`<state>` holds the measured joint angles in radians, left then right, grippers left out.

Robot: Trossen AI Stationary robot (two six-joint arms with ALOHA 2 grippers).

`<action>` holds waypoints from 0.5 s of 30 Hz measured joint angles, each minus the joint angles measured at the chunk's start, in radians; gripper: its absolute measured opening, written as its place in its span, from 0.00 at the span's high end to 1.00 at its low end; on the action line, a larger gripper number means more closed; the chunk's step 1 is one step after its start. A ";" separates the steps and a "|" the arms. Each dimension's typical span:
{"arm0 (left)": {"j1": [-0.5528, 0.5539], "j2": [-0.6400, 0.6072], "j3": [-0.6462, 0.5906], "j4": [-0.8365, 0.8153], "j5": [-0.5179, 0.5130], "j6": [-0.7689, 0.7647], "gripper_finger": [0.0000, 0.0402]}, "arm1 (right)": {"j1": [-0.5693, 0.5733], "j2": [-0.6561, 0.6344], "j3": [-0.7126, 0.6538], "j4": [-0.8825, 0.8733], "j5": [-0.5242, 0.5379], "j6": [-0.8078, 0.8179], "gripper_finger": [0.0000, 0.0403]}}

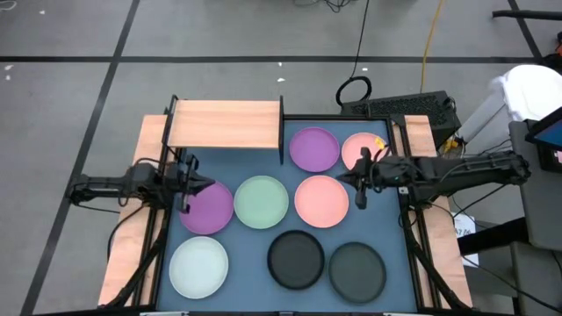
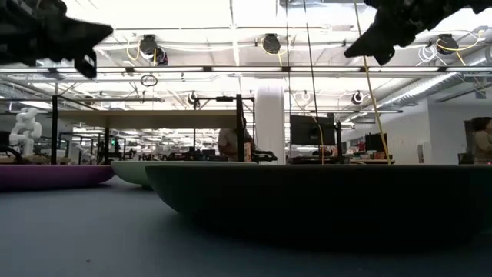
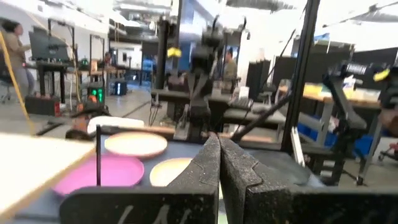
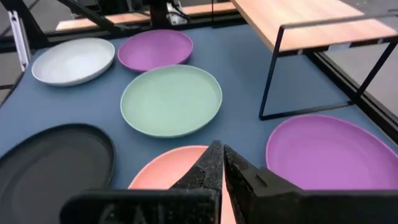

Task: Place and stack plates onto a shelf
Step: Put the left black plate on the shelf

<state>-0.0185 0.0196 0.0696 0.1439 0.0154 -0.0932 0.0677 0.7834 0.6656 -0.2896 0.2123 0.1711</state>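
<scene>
The high view shows eight plates lying flat on the blue-grey table. They are purple (image 1: 314, 147), pink (image 1: 360, 147), purple (image 1: 211, 211), pale green (image 1: 261, 201), pink (image 1: 321, 200), black (image 1: 296, 259), black (image 1: 357, 269) and whitish (image 1: 199, 268). The light-wood shelf (image 1: 224, 123) stands at the far edge with nothing on it. My left gripper (image 1: 198, 186) is shut and hovers over the near purple plate's far edge. My right gripper (image 1: 351, 182) is shut and hovers between the two pink plates. In the low view both grippers are high above the table, left (image 2: 84, 38) and right (image 2: 369, 46).
Wooden side rails run along the table's left and right edges. The shelf's thin black frame leg (image 4: 268, 81) stands between the green plate (image 4: 171, 99) and the far purple plate (image 4: 329, 152). Bare tabletop (image 1: 237, 167) lies in front of the shelf. People and desks show in the room beyond.
</scene>
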 joint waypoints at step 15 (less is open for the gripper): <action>0.000 0.338 0.379 -0.075 0.004 -0.010 1.00 | 0.000 -0.001 -0.014 0.028 -0.003 0.057 1.00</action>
<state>-0.0183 0.3576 0.4487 0.0686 0.0196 -0.1031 0.0677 0.7826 0.6518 -0.2620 0.2095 0.2285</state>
